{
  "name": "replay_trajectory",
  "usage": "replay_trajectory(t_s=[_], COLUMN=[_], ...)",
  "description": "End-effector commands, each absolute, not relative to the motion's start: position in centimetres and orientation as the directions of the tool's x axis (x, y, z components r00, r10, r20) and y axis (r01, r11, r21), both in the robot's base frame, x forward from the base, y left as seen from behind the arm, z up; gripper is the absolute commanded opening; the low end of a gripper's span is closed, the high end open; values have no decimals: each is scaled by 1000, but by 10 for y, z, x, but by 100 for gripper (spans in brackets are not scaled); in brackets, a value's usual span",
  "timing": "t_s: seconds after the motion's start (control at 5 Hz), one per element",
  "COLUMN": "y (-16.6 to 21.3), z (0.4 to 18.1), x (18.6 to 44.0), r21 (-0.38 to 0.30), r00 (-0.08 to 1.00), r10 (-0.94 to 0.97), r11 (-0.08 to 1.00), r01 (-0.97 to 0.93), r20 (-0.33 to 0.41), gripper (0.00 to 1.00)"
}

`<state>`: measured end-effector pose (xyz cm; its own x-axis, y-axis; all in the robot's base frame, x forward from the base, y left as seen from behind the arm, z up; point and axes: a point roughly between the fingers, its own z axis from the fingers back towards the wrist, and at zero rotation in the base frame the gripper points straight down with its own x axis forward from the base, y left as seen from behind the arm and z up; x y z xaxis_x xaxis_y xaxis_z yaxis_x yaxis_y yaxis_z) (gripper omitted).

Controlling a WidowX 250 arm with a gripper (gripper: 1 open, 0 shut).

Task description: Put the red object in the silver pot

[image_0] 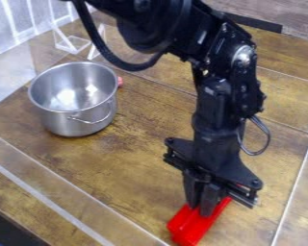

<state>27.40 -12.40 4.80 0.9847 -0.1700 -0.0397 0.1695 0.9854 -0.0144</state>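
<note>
The red object (192, 224) is a bright red bar lying on the wooden table near the front edge, right of centre. Its near end and part of its far half show, and it sits slightly askew. My gripper (211, 200) points straight down onto it, and the black fingers (200, 192) are drawn together around the bar's upper part, which they partly hide. The silver pot (74, 93) stands upright at the left, well away from the gripper. It is empty, with a pale inside and its loop handle facing the front.
A clear plastic stand (77, 38) sits behind the pot at the back left. A clear strip (41, 187) runs along the table's front-left edge. The black arm (221, 86) rises over the table's middle, with a cable loop (260, 135) at its right.
</note>
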Motion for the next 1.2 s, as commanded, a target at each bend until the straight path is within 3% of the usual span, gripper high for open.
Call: replay_trajectory(t_s=[0.0,0.2,0.4,0.8,1.0], y=[-115,-99,-67,10,41], z=[92,136,158,169,157], x=[290,296,306,313,309], r21=[-4,35,78,100,102], r00=[986,994,995,979,978], r10=[-166,-97,16,119,113], r11=[986,995,997,986,986], r01=[166,95,-24,-137,-132], r20=[22,52,98,165,174], gripper=[0,0,0,0,0])
